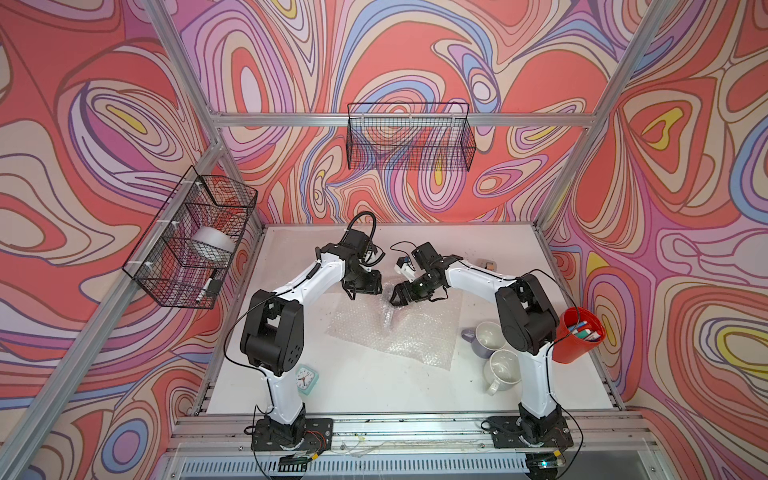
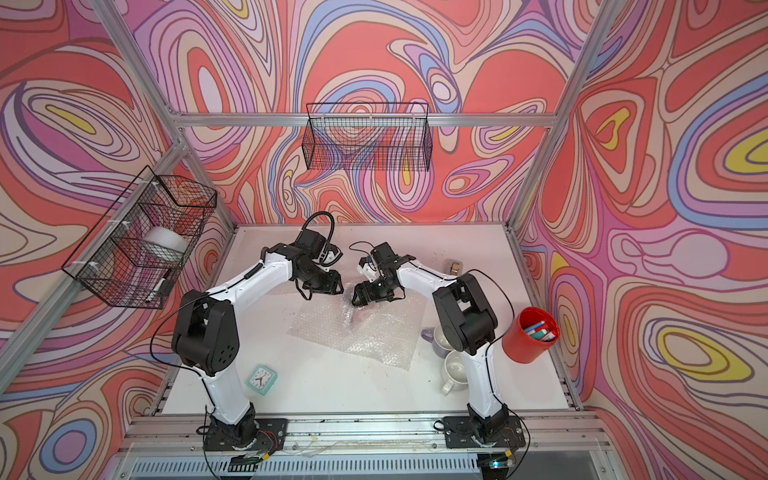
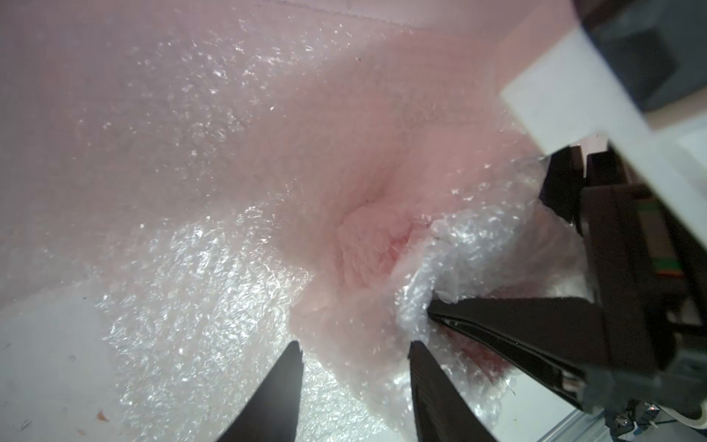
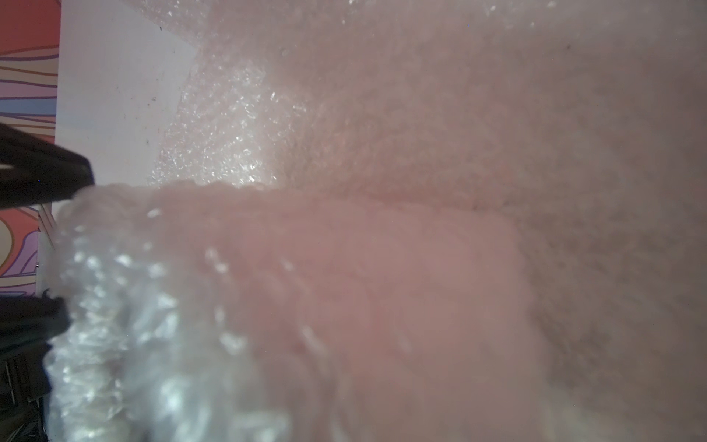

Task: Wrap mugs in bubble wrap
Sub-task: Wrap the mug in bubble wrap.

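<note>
1. Nearest you, by the near-right part of the table (image 1: 353, 395), the white mug (image 1: 504, 368) and lavender mug (image 1: 488, 336) stood unwrapped beside your right arm's base, with the red cup (image 1: 578, 334) of markers at the right edge and a clock (image 1: 306, 377) towards the near-left corner
2. Mid-table, the bubble wrap (image 1: 399, 336) lay spread, its near half flat
3. At the sheet's far edge, the red mug (image 3: 375, 248) showed only as a pink lump under gathered wrap; you could not tell its long axis
4. Your right gripper (image 1: 397, 300) was nearer, jaws wide around that wad; whether they clamped it could not be told
5. Your left gripper (image 3: 355, 346) hung just beside it, jaws apart above the wrap, gripping nothing
6. Each gripper looked to be the other's only obstacle
</note>
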